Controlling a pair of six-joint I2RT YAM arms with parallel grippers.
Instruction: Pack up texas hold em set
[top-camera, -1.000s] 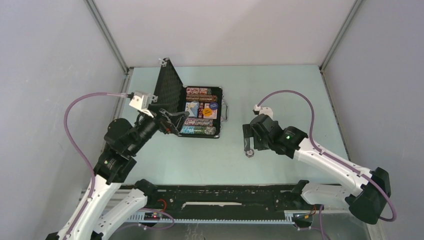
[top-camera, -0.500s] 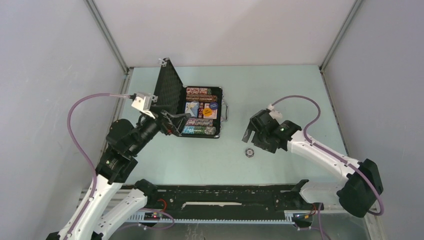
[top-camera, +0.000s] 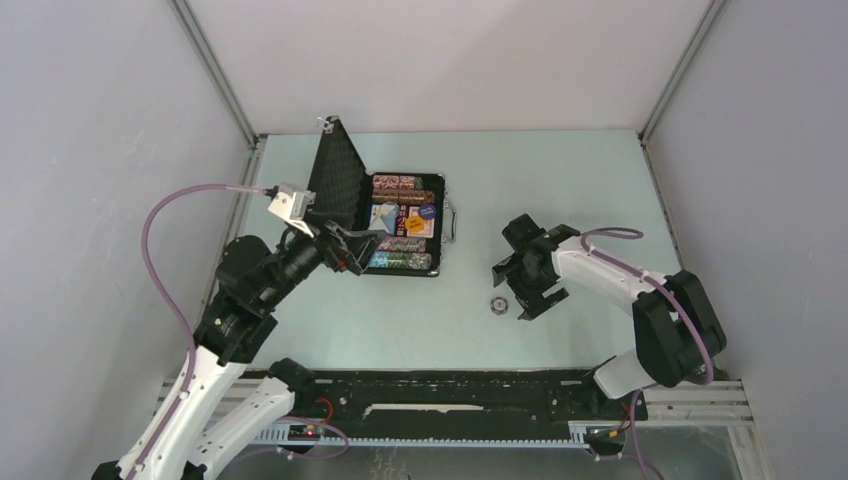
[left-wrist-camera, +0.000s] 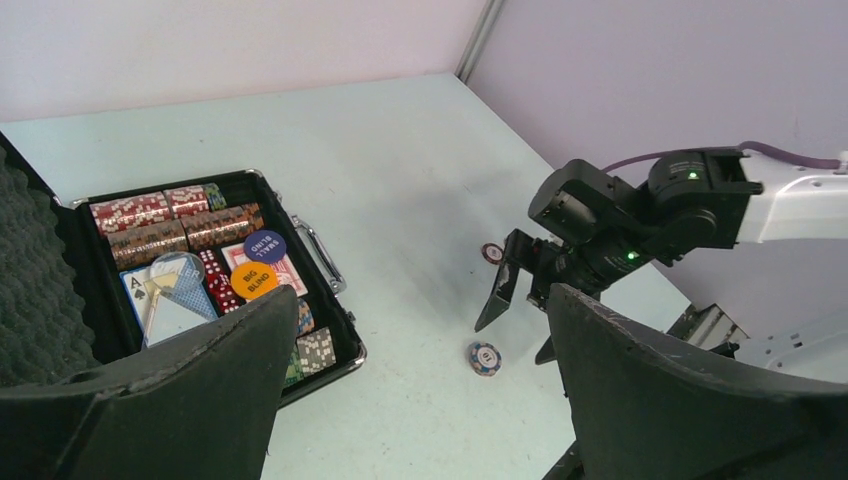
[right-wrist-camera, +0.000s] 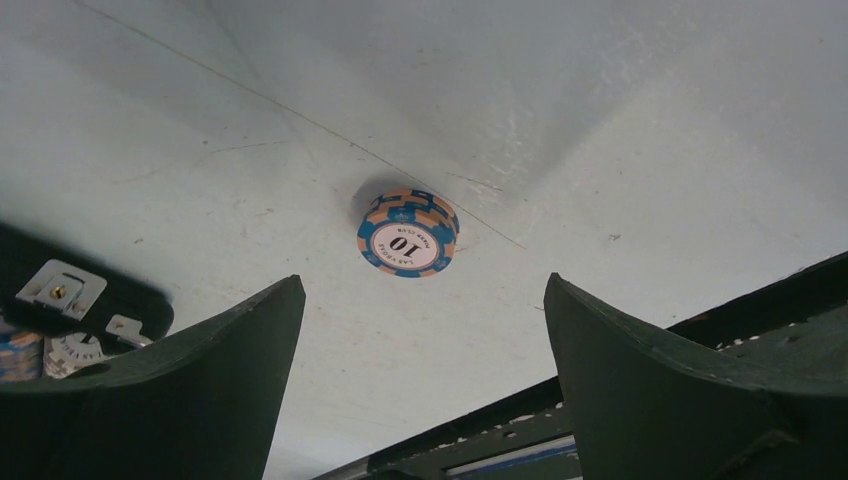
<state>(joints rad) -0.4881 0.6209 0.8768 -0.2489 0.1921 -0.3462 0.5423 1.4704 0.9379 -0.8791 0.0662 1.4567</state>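
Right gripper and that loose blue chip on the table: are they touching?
Apart. The right wrist view shows the blue chip flat on the table with bare surface all round it, ahead of the open right gripper, neither finger reaching it.

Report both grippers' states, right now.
Left gripper: open, holding nothing.
Right gripper: open, empty, near the loose chip.

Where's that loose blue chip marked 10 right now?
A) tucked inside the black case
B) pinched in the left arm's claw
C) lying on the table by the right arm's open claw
C: the blue chip lies flat on the table, untouched, just ahead of the open right gripper and well outside the case.
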